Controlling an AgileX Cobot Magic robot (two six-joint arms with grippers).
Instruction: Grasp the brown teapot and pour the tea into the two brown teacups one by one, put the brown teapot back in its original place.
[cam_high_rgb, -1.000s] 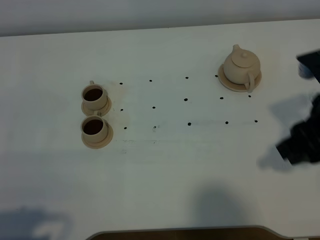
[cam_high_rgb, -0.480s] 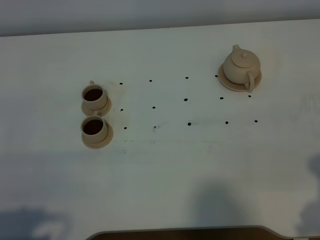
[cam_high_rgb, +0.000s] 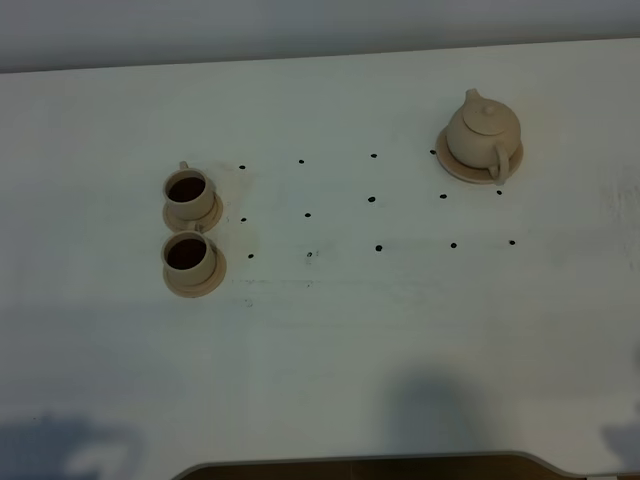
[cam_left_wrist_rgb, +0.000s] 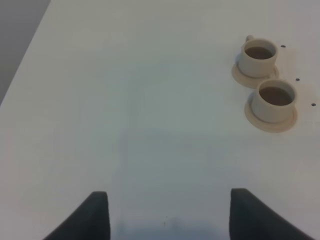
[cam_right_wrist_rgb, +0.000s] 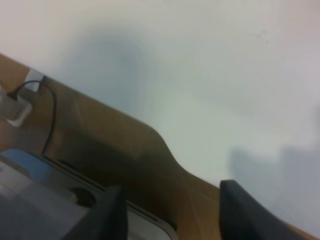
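Two brown teacups (cam_high_rgb: 189, 236) hold dark tea; I see teapot (cam_high_rgb: 483, 131) lidded on its saucer (cam_high_rgb: 452, 166); both grippers' jaws parted, empty.

A white table (cam_high_rgb: 330, 330) carries small black dots (cam_high_rgb: 372, 199) (a loose grid) near its middle.

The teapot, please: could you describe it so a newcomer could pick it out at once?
On the white table, look to the far right, away from the two cups at the left. The teapot sits alone on a wide saucer; only it has a knobbed lid, spout and loop handle.
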